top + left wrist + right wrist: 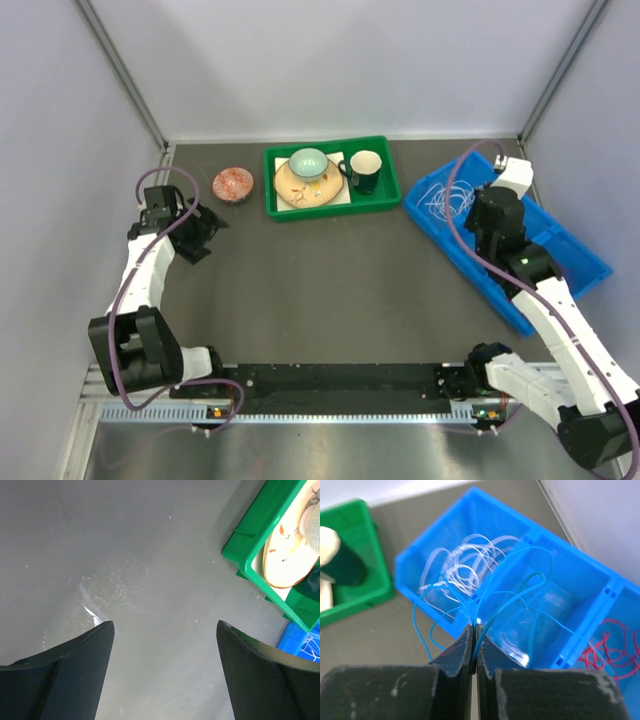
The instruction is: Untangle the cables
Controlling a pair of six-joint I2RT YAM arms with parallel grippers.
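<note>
Right wrist view: the right tool (474,630) is pinched tight on the blue cable (520,597) above the blue bin (436,526). The cable's loops hang over the bin's middle compartment. The white cable (465,562) lies in the bin's far end and the red cable (615,647) in its near end. Some blue loops cross the white strands, so a lift could drag the white cable out or snag on a divider. A wire this thin may also slip from the pinch. The left tool (164,625) is spread wide over the counter (100,530), well apart from the bin.
</note>
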